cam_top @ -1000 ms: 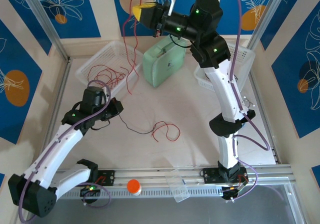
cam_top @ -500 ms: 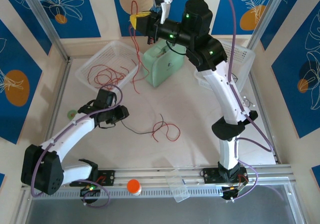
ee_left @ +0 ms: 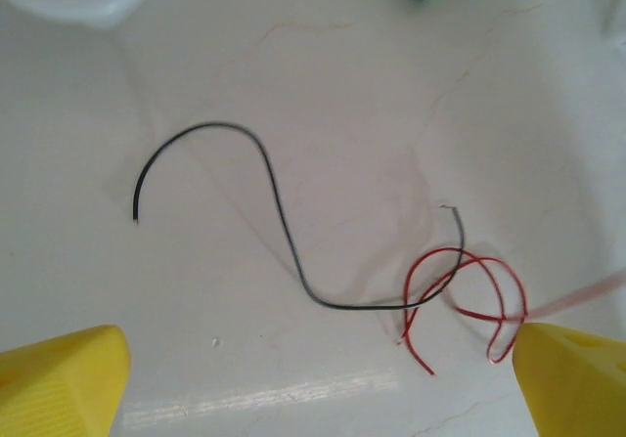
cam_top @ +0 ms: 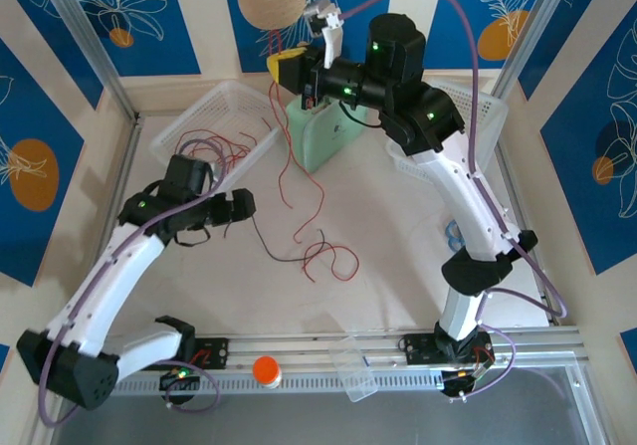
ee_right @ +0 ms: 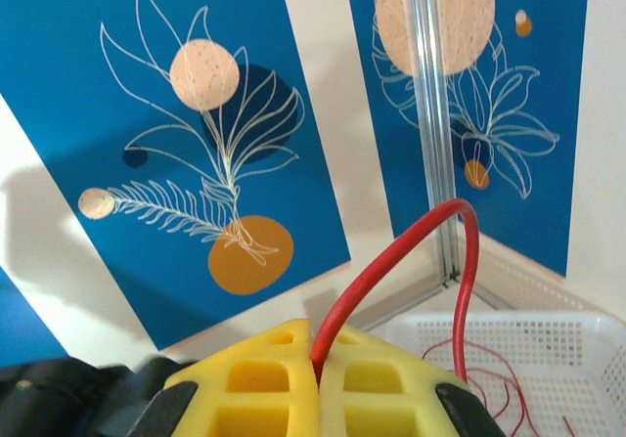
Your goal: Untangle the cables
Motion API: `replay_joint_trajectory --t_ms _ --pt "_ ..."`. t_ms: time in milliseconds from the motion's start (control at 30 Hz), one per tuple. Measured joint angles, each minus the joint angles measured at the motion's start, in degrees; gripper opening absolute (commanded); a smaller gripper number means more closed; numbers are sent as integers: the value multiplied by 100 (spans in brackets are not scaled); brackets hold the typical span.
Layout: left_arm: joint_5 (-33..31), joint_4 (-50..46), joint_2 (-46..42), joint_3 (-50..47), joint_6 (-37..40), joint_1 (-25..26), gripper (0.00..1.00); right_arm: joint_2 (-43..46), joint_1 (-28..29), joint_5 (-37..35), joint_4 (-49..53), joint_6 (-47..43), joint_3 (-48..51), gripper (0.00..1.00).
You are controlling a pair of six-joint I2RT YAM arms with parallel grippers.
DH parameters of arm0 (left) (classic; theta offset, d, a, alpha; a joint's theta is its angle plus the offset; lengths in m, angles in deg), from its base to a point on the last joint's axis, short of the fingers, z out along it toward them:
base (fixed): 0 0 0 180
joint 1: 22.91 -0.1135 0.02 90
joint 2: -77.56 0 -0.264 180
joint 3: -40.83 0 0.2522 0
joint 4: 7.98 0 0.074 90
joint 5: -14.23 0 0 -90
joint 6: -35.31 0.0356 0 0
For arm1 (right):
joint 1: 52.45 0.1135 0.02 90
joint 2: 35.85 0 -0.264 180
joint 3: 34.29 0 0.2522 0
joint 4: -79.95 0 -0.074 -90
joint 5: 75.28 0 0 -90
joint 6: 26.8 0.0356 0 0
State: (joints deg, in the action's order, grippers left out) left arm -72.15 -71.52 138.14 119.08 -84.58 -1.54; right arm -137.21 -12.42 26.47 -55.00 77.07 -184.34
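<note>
Left claw (ee_left: 318,383) has just sprung apart. The black cable (ee_left: 284,230) now lies loose on the surface (ee_left: 391,95), far end crossing the red loops. Right claw (ee_right: 318,378) is clamped on the red cable (ee_right: 469,271), held high. Separation looks close, not finished.

Black cable (ee_left: 290,243), red cable (ee_left: 408,295) on table (ee_left: 391,114)

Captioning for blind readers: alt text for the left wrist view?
A thin black cable snakes across the pale table, its right end crossing a looped red cable. The yellow fingers stand wide apart at the bottom corners, empty.
</note>
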Motion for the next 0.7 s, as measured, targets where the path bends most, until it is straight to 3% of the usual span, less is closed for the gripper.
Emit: replay_joint_trajectory --t_ms 133,300,500,700 --pt "275 540 -949 -52 323 44 100 160 55 -39 42 -24 413 0" --pt "1209 2212 -1751 -483 608 120 100 162 136 -11 269 -109 507 0" --pt "2164 3786 -1172 -603 1292 146 100 160 177 234 577 -181 341 0" --pt "2428 4601 -612 -708 2393 153 100 160 269 448 802 -264 98 0"
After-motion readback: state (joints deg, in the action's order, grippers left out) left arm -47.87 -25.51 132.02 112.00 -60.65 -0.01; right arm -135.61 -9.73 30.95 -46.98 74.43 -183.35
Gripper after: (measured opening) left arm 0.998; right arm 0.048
